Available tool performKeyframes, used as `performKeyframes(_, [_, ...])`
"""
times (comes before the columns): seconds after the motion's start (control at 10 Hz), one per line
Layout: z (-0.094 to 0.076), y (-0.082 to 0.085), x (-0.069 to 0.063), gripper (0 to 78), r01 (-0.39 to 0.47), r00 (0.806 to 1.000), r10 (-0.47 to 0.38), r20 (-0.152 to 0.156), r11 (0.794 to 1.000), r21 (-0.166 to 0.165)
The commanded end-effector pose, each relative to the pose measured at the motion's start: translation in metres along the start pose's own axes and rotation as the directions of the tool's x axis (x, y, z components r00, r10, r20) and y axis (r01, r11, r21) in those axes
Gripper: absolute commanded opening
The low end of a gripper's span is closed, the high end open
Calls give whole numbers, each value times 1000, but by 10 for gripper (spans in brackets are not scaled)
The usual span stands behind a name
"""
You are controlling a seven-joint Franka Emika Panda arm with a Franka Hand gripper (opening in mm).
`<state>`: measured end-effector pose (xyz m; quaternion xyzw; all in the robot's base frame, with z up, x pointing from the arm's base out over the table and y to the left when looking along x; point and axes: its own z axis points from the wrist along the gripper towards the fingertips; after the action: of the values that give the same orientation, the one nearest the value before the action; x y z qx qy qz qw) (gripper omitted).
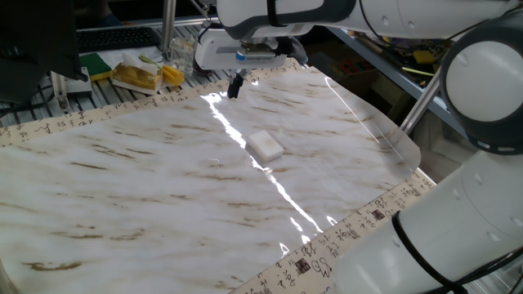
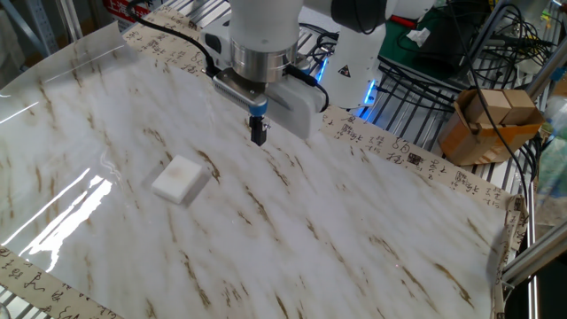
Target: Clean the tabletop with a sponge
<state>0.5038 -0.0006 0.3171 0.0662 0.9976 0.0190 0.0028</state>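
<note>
One fixed view: the gripper (image 1: 235,86) hangs above the far edge of the tabletop (image 1: 147,188), close to the beige printed border (image 1: 49,126). The 2 dark fingers sit pressed together with nothing between them. The sponge (image 1: 265,145), a plain white block, lies flat near the middle of the marble surface, beside the bright glare streak and well apart from the gripper, nearer and to the right of it. Beyond the border on the far left sits clutter: a green and yellow item (image 1: 100,64) and a crumpled packet (image 1: 137,76).

The other fixed view: the gripper (image 2: 258,133) points straight down, tips narrow and empty, high above the marble. The sponge (image 2: 181,180) rests flat to the left and nearer, not touched. A cardboard box (image 2: 487,124) stands off the table at right.

Judgement: the step in hand is the approach to the sponge; pickup is not yet done and no wiping contact exists. The next move calls for spreading the fingers, travelling over the sponge, aligning across its narrower side, descending, then closing gently, since the block looks soft.
</note>
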Motion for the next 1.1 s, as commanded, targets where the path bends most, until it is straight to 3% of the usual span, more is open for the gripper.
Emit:
performKeyframes(0.1, [-1,0,-1,0,-3,1000,3,2,1000,-6])
performKeyframes(0.6, [-1,0,-1,0,-11,1000,11,8,1000,12])
performKeyframes(1.1, [-1,0,-1,0,-120,993,120,-12,993,-4])
